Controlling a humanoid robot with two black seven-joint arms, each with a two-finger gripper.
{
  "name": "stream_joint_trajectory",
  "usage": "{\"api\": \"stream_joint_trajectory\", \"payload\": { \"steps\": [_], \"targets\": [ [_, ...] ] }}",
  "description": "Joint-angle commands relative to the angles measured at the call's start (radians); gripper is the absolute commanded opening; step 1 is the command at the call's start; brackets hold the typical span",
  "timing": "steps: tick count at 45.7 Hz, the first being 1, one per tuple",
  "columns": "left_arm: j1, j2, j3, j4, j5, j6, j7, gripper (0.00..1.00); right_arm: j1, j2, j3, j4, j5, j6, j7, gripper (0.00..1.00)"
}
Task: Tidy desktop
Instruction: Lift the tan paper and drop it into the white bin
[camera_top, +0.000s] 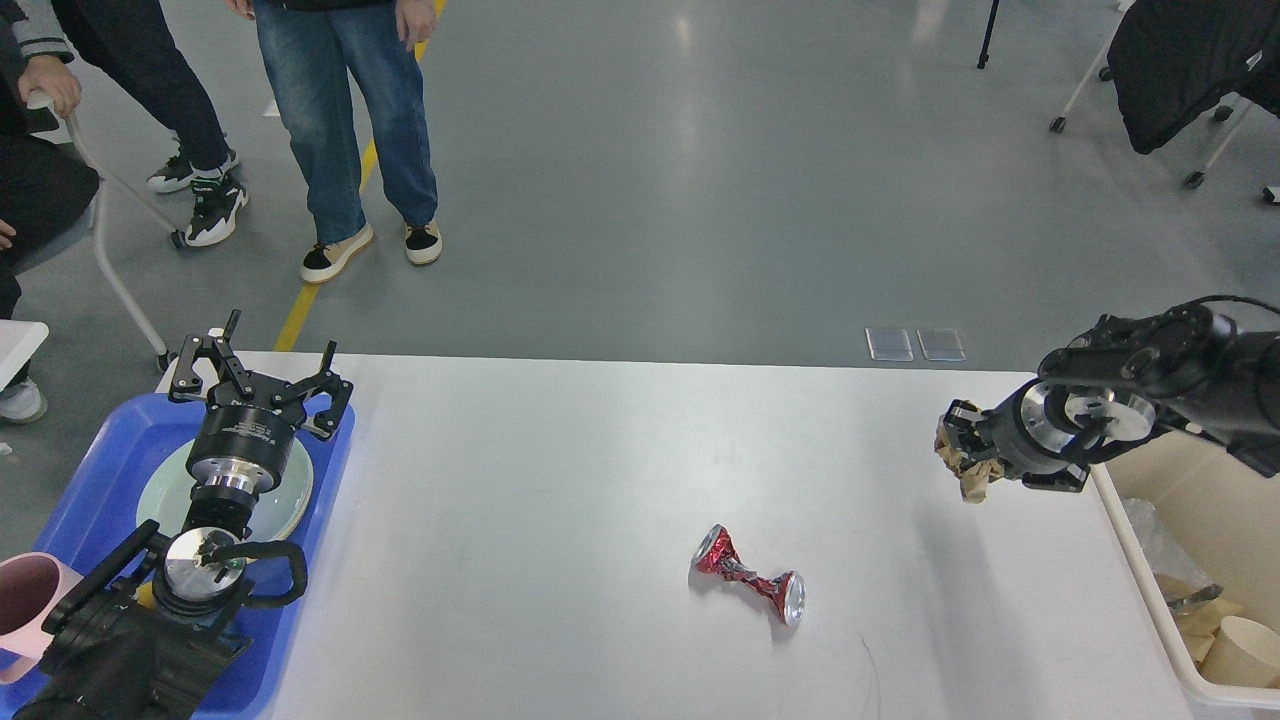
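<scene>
The right pincer (962, 447) is clamping crumpled brown paper (968, 472) above the desk (600, 470); the left pincer (258, 375) is hanging apart over the blue tray (95, 465).

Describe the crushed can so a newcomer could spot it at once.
Start at the white desktop and look at its near middle, between the blue tray and the cream bin. There lies the crushed can: red, pinched at the waist, with silver ends, nothing touching it.

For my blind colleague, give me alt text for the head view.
Right claw holds crumpled paper above the desktop, near a white bin. A crushed can lies mid-table; the open left claw hovers over a blue tray.
</scene>
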Motion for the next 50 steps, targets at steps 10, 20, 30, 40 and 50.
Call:
{"api": "stream_joint_trajectory", "payload": {
  "steps": [10,20,30,40,50],
  "targets": [
    [0.0,0.0,0.0,0.0,0.0,0.0,0.0,0.96,0.465,0.002,-0.196,0.256,0.016,0.282,0.002,0.0],
    [0.0,0.0,0.0,0.0,0.0,0.0,0.0,0.96,0.772,-0.015,-0.269,0.429,0.005,0.47,0.003,0.0],
    [0.0,0.0,0.0,0.0,0.0,0.0,0.0,0.96,0.97,-0.044,-0.29,0.564,0.008,0.543,0.003,0.0],
    [0.0,0.0,0.0,0.0,0.0,0.0,0.0,0.96,0.965,-0.047,-0.359,0.559,0.011,0.495,0.005,0.0],
    [0.0,0.0,0.0,0.0,0.0,0.0,0.0,0.96,0.915,-0.089,-0.54,0.545,0.013,0.235,0.005,0.0]
  ]
}}
